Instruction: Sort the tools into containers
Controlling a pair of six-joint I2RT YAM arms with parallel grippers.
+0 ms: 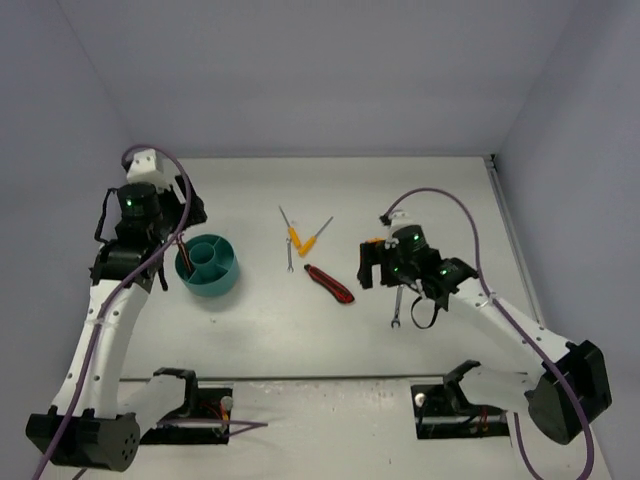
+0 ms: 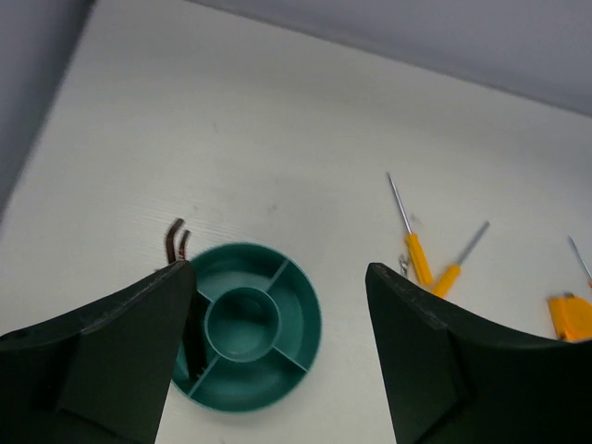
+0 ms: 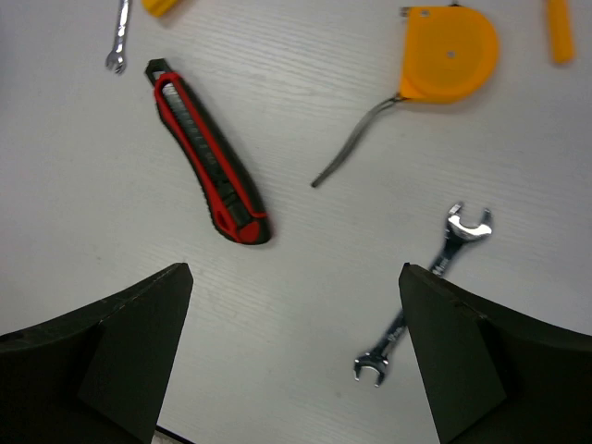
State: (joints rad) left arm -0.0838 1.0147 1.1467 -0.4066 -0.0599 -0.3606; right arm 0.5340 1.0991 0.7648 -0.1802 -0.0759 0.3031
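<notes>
Two hex keys (image 2: 176, 242) sit in the left compartment of the teal bowl (image 2: 313, 310), tips poking over the rim. Left jaws hang above the bowl, spread wide, holding nothing. Right jaws are wide and empty too, over the desk (image 3: 305, 222) on the right side. Nearest loose tool to them is the silver wrench (image 3: 455, 242), partly hidden by the right-side finger (image 3: 499, 370). Its long axis runs diagonal, not square to the jaws. Utility knife (image 3: 208, 157) lies up-left, also diagonal. Right arm is far nearer both. I'd expect a wrist twist and a sideways nudge before closing.
</notes>
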